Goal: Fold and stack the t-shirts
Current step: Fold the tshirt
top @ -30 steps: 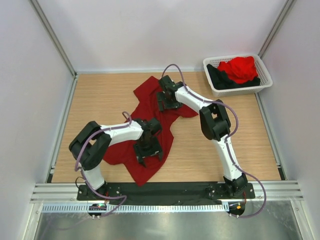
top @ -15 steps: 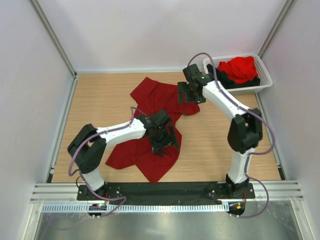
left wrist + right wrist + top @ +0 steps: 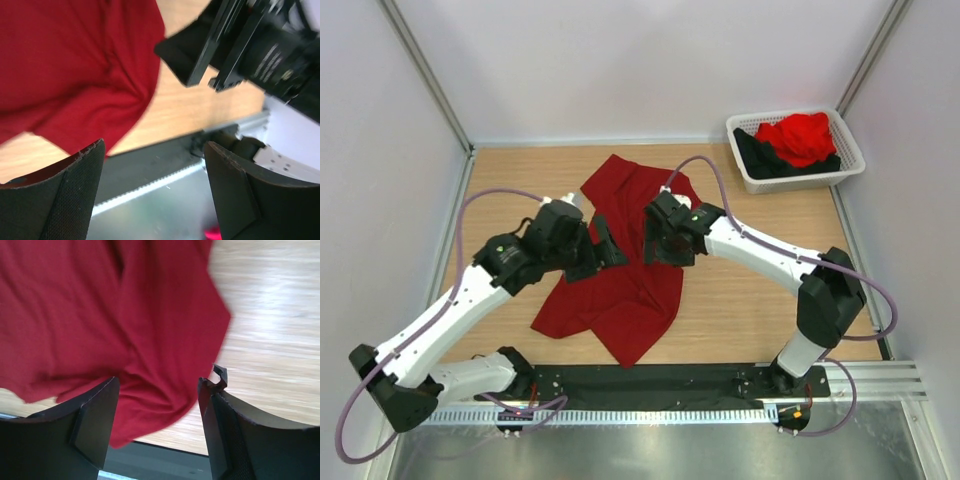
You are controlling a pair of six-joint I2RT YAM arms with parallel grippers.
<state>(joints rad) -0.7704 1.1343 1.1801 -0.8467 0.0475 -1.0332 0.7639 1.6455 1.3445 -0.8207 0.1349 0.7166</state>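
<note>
Could collide: left gripper (image 3: pixel 154 145) and right gripper (image 3: pixel 157 380), both wide open, empty, close together over crumpled dark crimson cloth t-shirt (image 3: pixel 620 300).

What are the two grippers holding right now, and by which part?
Nothing is held. The left gripper and the right gripper are both open, with nothing between their fingers. The dark red t-shirt lies loose beneath them.

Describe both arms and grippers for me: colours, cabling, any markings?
The left arm and right arm have white links with black joints, each trailed by a looping mauve-grey cable. The left gripper and right gripper are black, with broad wedge-shaped fingers whose inner faces are finely textured. No readable markings.
</note>
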